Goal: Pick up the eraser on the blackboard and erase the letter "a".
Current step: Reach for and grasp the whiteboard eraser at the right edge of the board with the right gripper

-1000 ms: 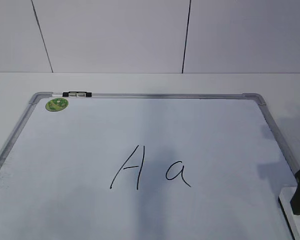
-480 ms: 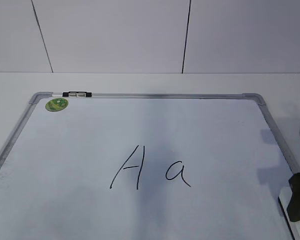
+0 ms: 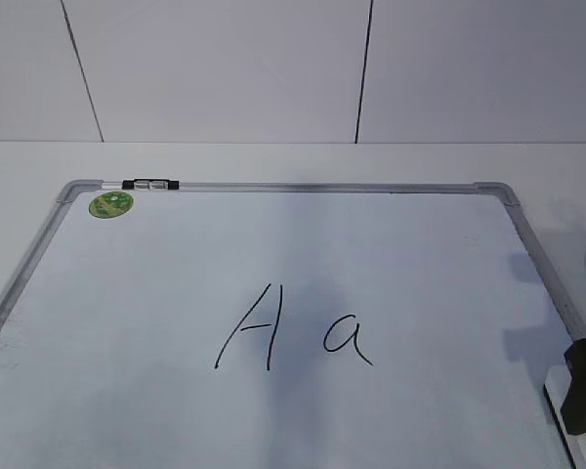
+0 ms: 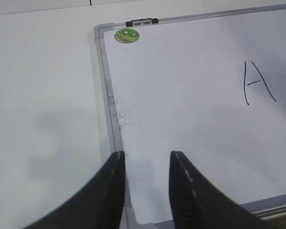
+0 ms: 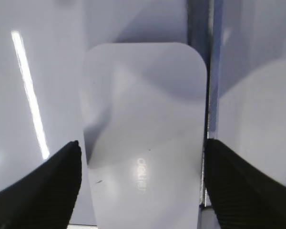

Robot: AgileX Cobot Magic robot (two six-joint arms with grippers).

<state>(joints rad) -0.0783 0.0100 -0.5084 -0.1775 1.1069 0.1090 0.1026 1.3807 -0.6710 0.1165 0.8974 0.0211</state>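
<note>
- The table (image 3: 273, 161) was a plain white surface; in the exterior view it filled the band above the board, and in the left wrist view it took the whole left half of the frame.
- The blackboard (image 3: 293, 200), a white dry-erase panel in a grey metal frame, covered most of the lower exterior view, with rounded corner caps at upper left and upper right.
- The right gripper (image 5: 140, 191) sat at the bottom of its wrist view with its dark fingers (image 5: 43, 186) spread apart, one at each lower corner; in the exterior view it showed only as a dark block at the lower right edge.
- The eraser (image 5: 143, 138), a white rounded block with faint grey lettering, filled the centre of the right wrist view. It lay between the two fingers, just beside the frame rail on its right. Whether the fingers touched its sides could not be told.
- The left gripper (image 4: 147, 160) rose from the bottom centre of the left wrist view, its fingers parted and holding nothing, over the board's left frame rail.
- The capital "A" (image 3: 252, 327) stood in the lower middle of the board.
- The letter "a" (image 3: 347, 338) sat just right of the capital, intact.
- A green sticker (image 3: 110, 204) marked the board's upper left corner.
- A small black-and-silver clip sat on the top rail just right of the sticker.
</note>
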